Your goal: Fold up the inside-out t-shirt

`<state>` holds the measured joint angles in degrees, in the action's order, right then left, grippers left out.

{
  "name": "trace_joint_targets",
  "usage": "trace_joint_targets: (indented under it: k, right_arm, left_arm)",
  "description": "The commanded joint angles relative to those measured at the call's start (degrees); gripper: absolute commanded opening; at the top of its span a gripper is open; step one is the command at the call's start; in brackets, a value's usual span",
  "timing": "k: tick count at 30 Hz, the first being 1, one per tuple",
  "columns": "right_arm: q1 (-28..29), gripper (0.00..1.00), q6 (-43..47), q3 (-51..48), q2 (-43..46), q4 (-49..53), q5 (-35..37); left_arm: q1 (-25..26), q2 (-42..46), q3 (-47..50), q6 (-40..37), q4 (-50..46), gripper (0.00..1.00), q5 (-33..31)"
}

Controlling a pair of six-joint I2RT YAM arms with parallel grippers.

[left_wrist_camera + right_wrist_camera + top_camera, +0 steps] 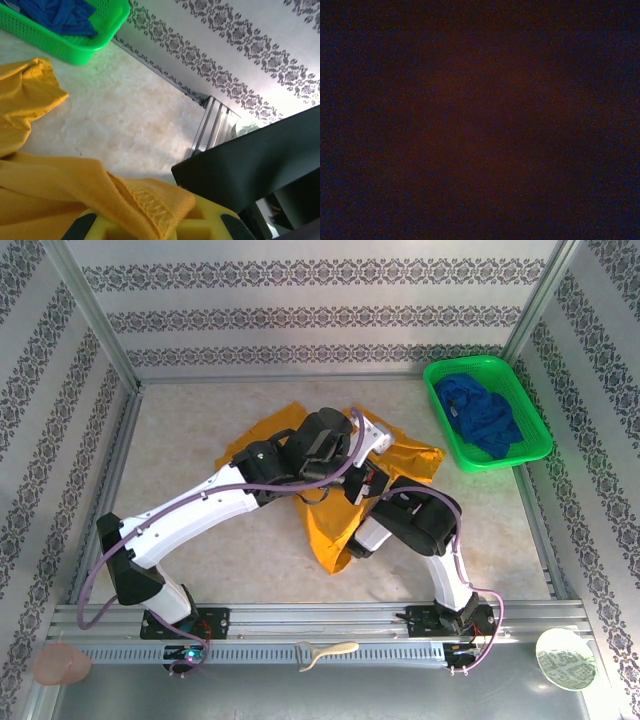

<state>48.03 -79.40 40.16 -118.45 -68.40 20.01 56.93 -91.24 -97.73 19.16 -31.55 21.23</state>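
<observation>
Mustard-yellow knit t-shirt (330,535), crumpled at the middle of the pale, marbled counter (190,430) beneath both arms. Left hand (157,227): yellow fingers together on a stitched hem fold. Right hand (352,548): closed, pressed into the cloth; whether it holds any cannot be told. Far right, a green lattice plastic basket (440,430) holds bunched blue cloth (485,415).
</observation>
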Motion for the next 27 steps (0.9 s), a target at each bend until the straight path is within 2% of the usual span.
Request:
trace_joint_targets:
  k: [1,5,8,10,13,17,20,23,27]
  right_arm:
    - [-3.9,0.0,0.1,2.6,0.8,1.7,-1.9]
    - [-8.2,0.0,1.2,3.4,0.6,-2.4,-5.7]
    - [-11.0,0.0,2.8,3.6,1.7,-4.1,-10.1]
    - [-11.7,0.01,4.4,3.6,3.1,-3.6,-11.2]
    - [-11.9,0.01,5.2,4.4,3.5,-2.7,-12.1]
    - [-11.4,0.01,4.8,6.0,1.8,-2.7,-10.8]
    - [-11.1,0.03,3.9,6.7,0.1,-2.8,-8.2]
    - [-11.6,0.16,2.5,7.2,-1.2,-3.0,-6.7]
    - [-13.2,0.45,0.7,7.5,-1.8,-3.0,-6.2]
  left_arm:
    - [7.5,3.9,1.9,5.1,9.3,0.0,5.8]
    - [8.4,10.8,8.8,7.8,16.8,0.0,-1.8]
    - [7.7,16.3,12.6,6.9,17.7,0.0,-9.7]
    - [6.5,18.6,13.7,6.9,18.7,0.0,-11.3]
    - [5.6,18.6,12.6,6.8,19.3,0.0,-10.2]
    - [5.6,14.2,8.9,8.8,20.6,0.0,-4.5]
    - [5.8,10.9,7.7,13.1,24.8,0.0,0.6]
    - [7.2,9.0,7.9,17.7,31.0,0.0,3.6]
    - [10.8,8.2,7.0,19.4,37.4,0.0,4.3]
